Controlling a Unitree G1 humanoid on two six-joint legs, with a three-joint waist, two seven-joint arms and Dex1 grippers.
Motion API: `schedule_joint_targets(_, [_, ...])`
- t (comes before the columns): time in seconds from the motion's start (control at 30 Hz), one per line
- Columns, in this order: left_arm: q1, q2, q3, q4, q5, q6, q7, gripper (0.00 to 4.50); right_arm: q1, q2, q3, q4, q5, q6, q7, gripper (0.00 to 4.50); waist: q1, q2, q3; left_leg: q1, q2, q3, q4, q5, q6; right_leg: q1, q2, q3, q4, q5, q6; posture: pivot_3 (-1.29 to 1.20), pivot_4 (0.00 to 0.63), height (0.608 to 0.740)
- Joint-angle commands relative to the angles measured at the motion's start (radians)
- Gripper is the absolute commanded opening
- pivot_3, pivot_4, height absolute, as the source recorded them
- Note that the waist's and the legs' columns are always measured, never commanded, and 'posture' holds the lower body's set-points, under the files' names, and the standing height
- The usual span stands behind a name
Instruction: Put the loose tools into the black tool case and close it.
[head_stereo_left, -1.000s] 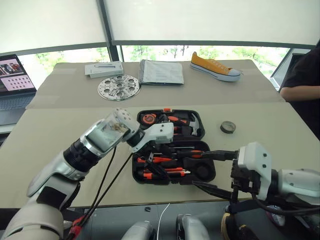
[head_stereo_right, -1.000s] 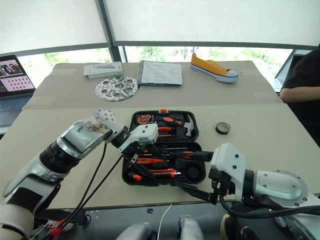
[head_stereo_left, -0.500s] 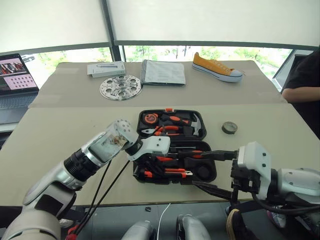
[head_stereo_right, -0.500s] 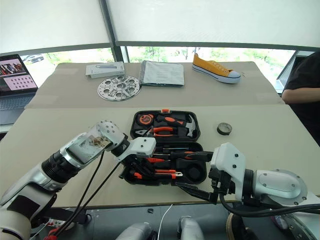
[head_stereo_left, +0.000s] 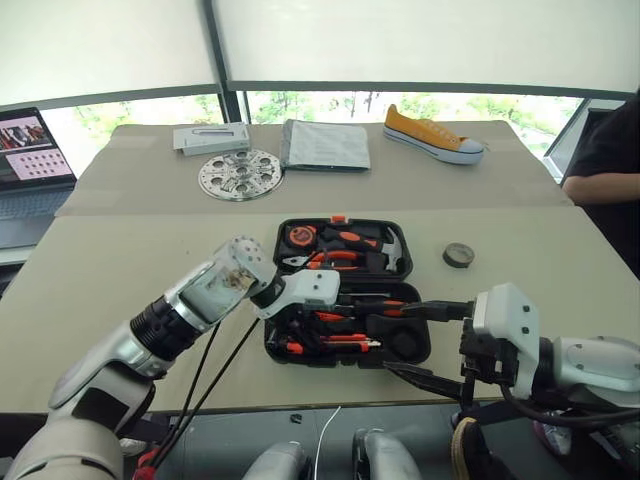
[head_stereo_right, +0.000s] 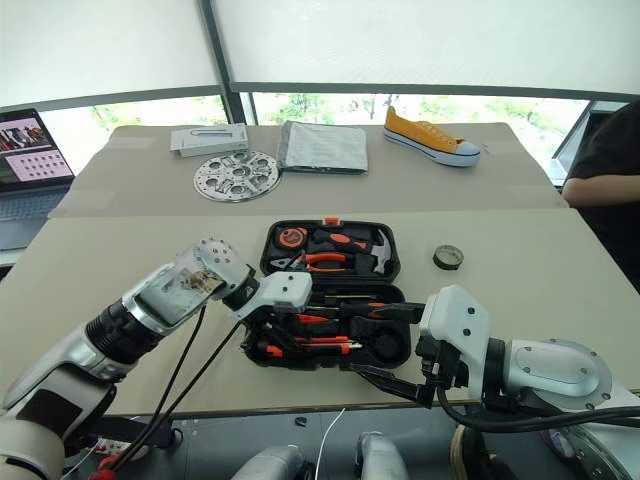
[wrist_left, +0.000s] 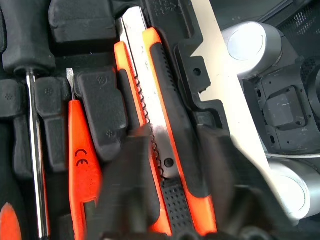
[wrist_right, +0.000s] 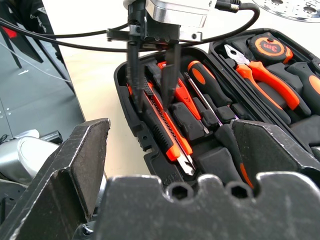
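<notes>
The black tool case (head_stereo_left: 415, 355) lies open on the near table. An orange-black utility knife (wrist_left: 170, 125) sits in a slot at the left end of its near half. Beside it are a thin orange tester screwdriver (wrist_left: 80, 155) and a screwdriver with a black-orange handle (wrist_right: 210, 90). My left gripper (head_stereo_left: 300, 335) points down into that end, open, with a finger on each side of the knife. A small dark tape roll (head_stereo_left: 457, 254) lies on the table right of the case. Off the case's right front corner, my right gripper (head_stereo_left: 400, 340) hangs open and holds nothing.
The case's far half holds a hammer, orange-handled pliers (head_stereo_left: 335, 260) and a tape measure. On the far table are a perforated metal disc (head_stereo_left: 240, 174), a grey folder (head_stereo_left: 322, 145), a white box (head_stereo_left: 212, 137) and a yellow shoe (head_stereo_left: 432, 134). A laptop (head_stereo_left: 30, 160) stands far left. A person (head_stereo_left: 605, 160) sits far right.
My left gripper has sunk a little into the near-left end of the case, and its fingers stand narrower around the knife. The right gripper has kept still.
</notes>
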Motion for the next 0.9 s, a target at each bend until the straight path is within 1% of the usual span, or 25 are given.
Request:
schedule_joint_targets(0.03, [-0.036, -0.016, 0.047, -0.017, -0.021, 0.030, 0.004, 3.38, -0.006, -0.006, -0.029, -0.013, -0.001, -0.014, 0.002, 4.50, 0.001, 0.000, 0.000, 0.000, 0.000, 0.000, 0.000, 0.000, 0.000, 0.000, 0.000, 0.000, 0.000, 0.000, 0.000, 0.00, 0.150, 0.740])
schedule_joint_targets(0.1, [-0.040, -0.021, 0.054, 0.000, -0.018, 0.020, 0.006, 3.38, -0.005, -0.007, -0.030, -0.012, -0.001, -0.015, 0.002, 4.50, 0.002, 0.000, 0.000, 0.000, 0.000, 0.000, 0.000, 0.000, 0.000, 0.000, 0.000, 0.000, 0.000, 0.000, 0.000, 0.00, 0.150, 0.740])
schedule_joint_targets(0.13, [-0.039, -0.030, 0.062, 0.012, -0.016, 0.018, 0.019, 3.24, -0.005, -0.007, -0.030, -0.012, -0.002, -0.015, 0.003, 4.50, 0.001, 0.000, 0.000, 0.000, 0.000, 0.000, 0.000, 0.000, 0.000, 0.000, 0.000, 0.000, 0.000, 0.000, 0.000, 0.00, 0.150, 0.740])
schedule_joint_targets(0.23, [-0.040, -0.038, 0.068, 0.024, -0.020, 0.021, 0.014, 2.34, -0.007, -0.007, -0.030, -0.012, -0.002, -0.015, 0.002, 4.50, 0.000, 0.000, 0.000, 0.000, 0.000, 0.000, 0.000, 0.000, 0.000, 0.000, 0.000, 0.000, 0.000, 0.000, 0.000, 0.00, 0.150, 0.740])
schedule_joint_targets(0.43, [-0.025, -0.022, 0.050, 0.018, -0.004, -0.015, -0.009, 0.09, -0.006, -0.009, -0.032, -0.010, -0.002, -0.014, 0.003, 4.50, 0.000, 0.000, 0.000, 0.000, 0.000, 0.000, 0.000, 0.000, 0.000, 0.000, 0.000, 0.000, 0.000, 0.000, 0.000, 0.00, 0.150, 0.740])
schedule_joint_targets(0.6, [0.005, 0.012, 0.015, -0.011, 0.022, -0.065, -0.045, 0.03, -0.004, -0.009, -0.030, -0.011, -0.005, -0.015, 0.002, 4.50, -0.001, 0.000, 0.000, 0.000, 0.000, 0.000, 0.000, 0.000, 0.000, 0.000, 0.000, 0.000, 0.000, 0.000, 0.000, 0.00, 0.150, 0.740])
schedule_joint_targets(0.7, [0.021, 0.038, -0.031, -0.013, 0.071, -0.115, -0.068, 0.03, -0.008, -0.004, -0.024, -0.011, -0.007, -0.017, -0.003, 4.50, -0.002, 0.000, 0.000, 0.000, 0.000, 0.000, 0.000, 0.000, 0.000, 0.000, 0.000, 0.000, 0.000, 0.000, 0.000, 0.00, 0.150, 0.740])
schedule_joint_targets(0.8, [0.041, 0.037, -0.068, 0.028, 0.143, -0.200, -0.046, 0.03, -0.028, 0.007, -0.023, -0.005, 0.009, -0.012, -0.018, 4.50, -0.002, 0.000, 0.000, 0.000, 0.000, 0.000, 0.000, 0.000, 0.000, 0.000, 0.000, 0.000, 0.000, 0.000, 0.000, 0.00, 0.150, 0.740])
schedule_joint_targets(0.9, [0.052, 0.019, -0.080, 0.060, 0.187, -0.249, -0.021, 0.03, -0.042, 0.009, -0.024, 0.000, 0.016, -0.006, -0.023, 4.50, -0.001, 0.001, -0.001, 0.001, 0.000, 0.000, 0.000, 0.000, 0.000, 0.001, 0.000, 0.000, 0.000, 0.000, 0.000, 0.00, 0.150, 0.740])
